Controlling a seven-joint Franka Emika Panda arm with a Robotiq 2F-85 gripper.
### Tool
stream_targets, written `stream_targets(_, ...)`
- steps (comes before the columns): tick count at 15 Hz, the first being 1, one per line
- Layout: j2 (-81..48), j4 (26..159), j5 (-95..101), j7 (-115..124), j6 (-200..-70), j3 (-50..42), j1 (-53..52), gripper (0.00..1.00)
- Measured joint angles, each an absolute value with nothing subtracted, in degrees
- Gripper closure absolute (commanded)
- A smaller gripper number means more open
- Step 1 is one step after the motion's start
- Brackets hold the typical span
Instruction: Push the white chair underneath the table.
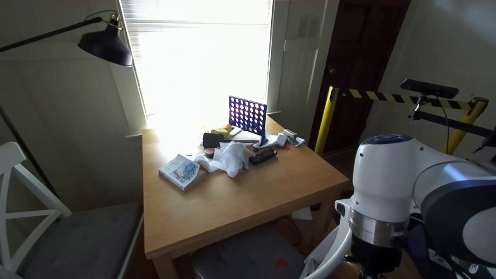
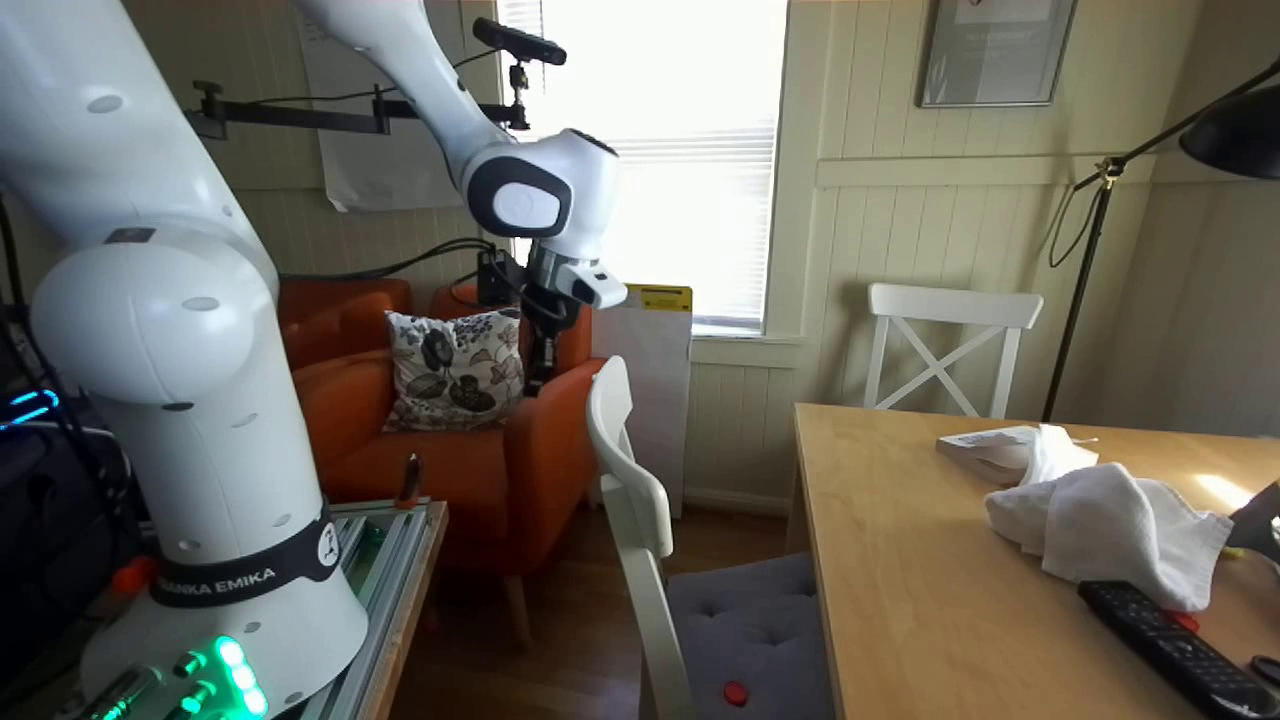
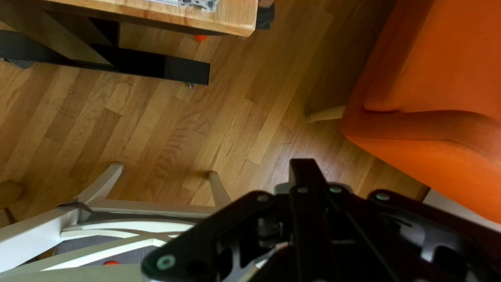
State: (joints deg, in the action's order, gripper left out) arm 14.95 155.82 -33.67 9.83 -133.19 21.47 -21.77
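Pale panelled wall (image 2: 900, 225) is backing bench (image 2: 900, 580) at right; white chair (image 2: 648, 510) is standing partly beneath its left edge; hand (image 2: 537, 380), closed on nothing, is hanging farther left, presumably for pushing rather than grasping.

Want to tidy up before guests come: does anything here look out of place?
Yes: a small round red object lies on the dark grey tufted seat of the white curved-railed wooden chair, where someone would sit. A white cloth lies crumpled, not folded, on the tan wooden table.
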Motion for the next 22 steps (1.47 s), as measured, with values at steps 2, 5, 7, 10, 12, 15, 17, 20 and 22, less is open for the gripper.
stream_targets(2,13.9,155.7,-33.7,10.5,-137.3,21.5,-21.7,1.00)
stream_targets(5,11.7,155.8,-33.3,11.9,-144.2,21.8,-21.8,1.00)
stream_targets(7,9.7,156.0,-32.7,12.9,-147.6,22.2,-21.8,1.00)
stream_targets(10,6.4,156.5,-30.8,14.6,-153.7,22.8,-21.9,1.00)
stream_targets(12,4.7,157.2,-30.1,16.0,-157.8,23.4,-22.2,1.00)
stream_targets(15,3.0,158.3,-27.0,19.9,-163.9,24.7,-22.9,1.00)
stream_targets(17,2.2,158.9,-24.8,22.4,-167.1,25.2,-23.2,1.00)
stream_targets(20,1.4,159.4,-20.6,26.9,-170.5,25.5,-23.2,1.00)
stream_targets(22,1.3,159.8,-16.8,30.8,-172.6,25.5,-23.0,1.00)
